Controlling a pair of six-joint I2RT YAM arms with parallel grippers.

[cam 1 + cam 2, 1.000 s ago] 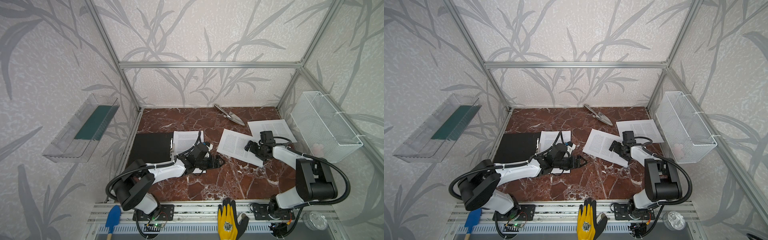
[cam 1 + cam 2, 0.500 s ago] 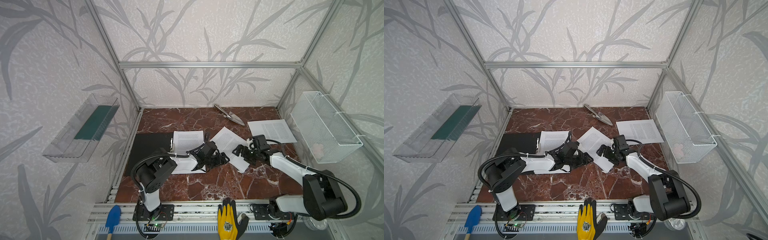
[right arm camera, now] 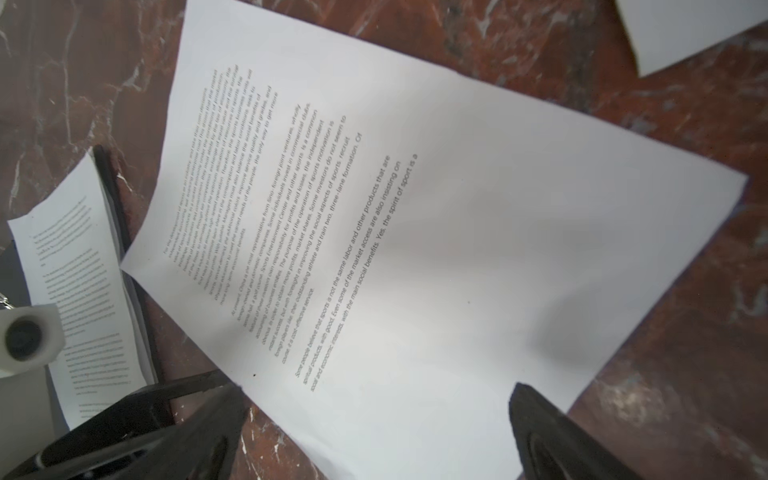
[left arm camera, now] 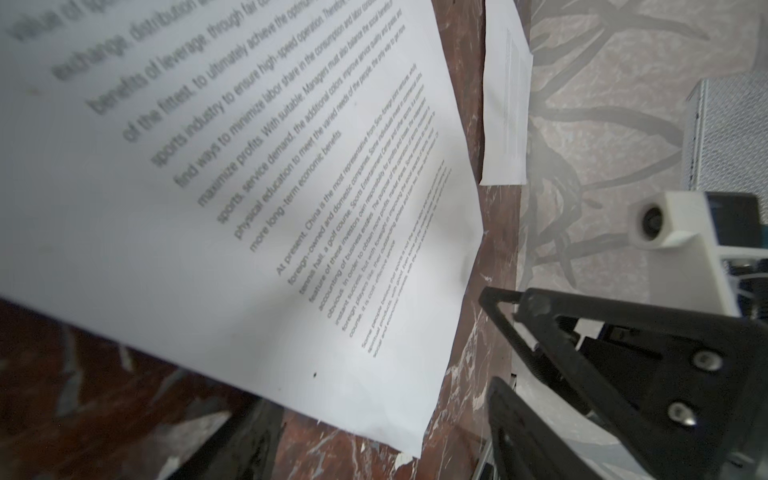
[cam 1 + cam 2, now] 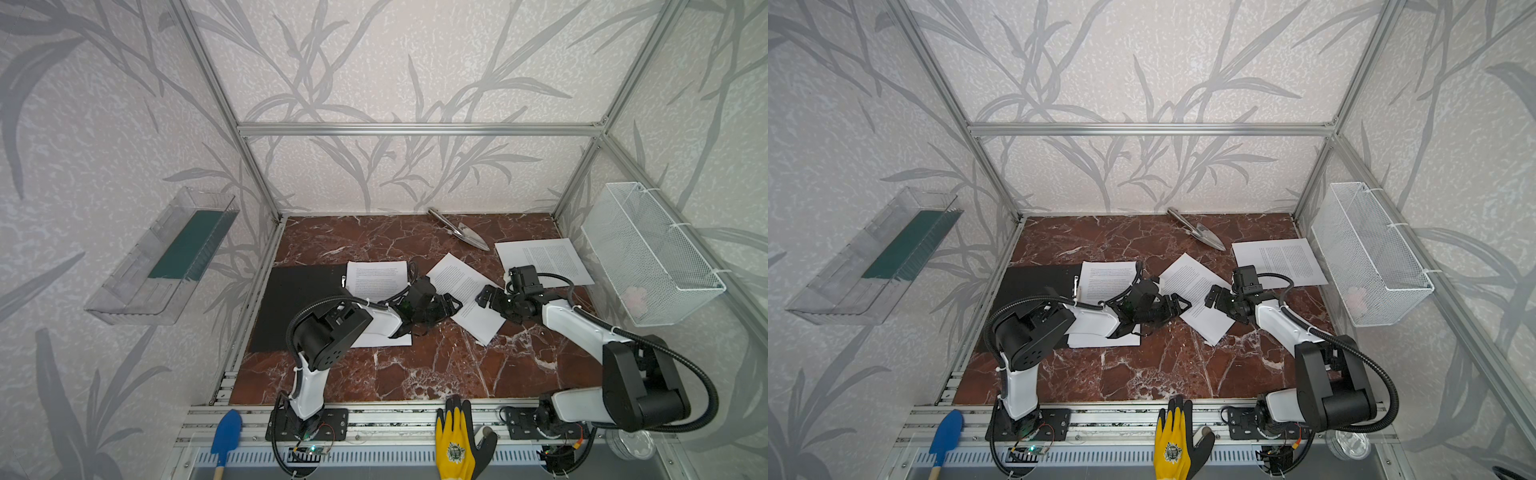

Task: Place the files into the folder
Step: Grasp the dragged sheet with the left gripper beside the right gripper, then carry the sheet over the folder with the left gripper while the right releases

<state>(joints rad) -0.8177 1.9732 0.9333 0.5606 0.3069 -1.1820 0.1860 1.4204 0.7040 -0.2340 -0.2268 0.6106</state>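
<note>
1. In both top views:
   - Black folder [image 5: 299, 307] [image 5: 1036, 291] flat on the left part of the red stone surface [image 5: 415, 365].
   - Three white files [image 5: 461, 282] in sight.
   - First file [image 5: 376, 276] on the folder, by its right edge, partly under the left arm.
   - Middle file [image 5: 459, 278] tilted on the bare surface, near the folder, between the two grippers.
   - Far file [image 5: 544, 259] near the wire basket [image 5: 652, 257], well apart from the folder.
   - Left gripper [image 5: 452, 304] low at the middle file's left edge, fingers spread.
   - Right gripper [image 5: 484, 296] low over that file's right side, fingers spread wide, pinching nothing.
   - Metal trowel [image 5: 461, 230] at the back.

2. In the left wrist view:
   - Middle file [image 4: 249, 187] big and close, full of small black print.
   - One corner of it between the left gripper's spread fingers [image 4: 232, 444], not pinched.
   - Right gripper just past the file's edge.
   - Far file [image 4: 505, 104] further off, by the wall.

3. In the right wrist view:
   - Middle file [image 3: 415, 249] across most of the picture.
   - Its near edge between the right gripper's wide-spread fingers [image 3: 548, 432].
   - Left gripper at the file's other end.
   - First file [image 3: 83, 291] on the folder [image 3: 111, 199], with a black strip of folder showing beside the paper.
</note>
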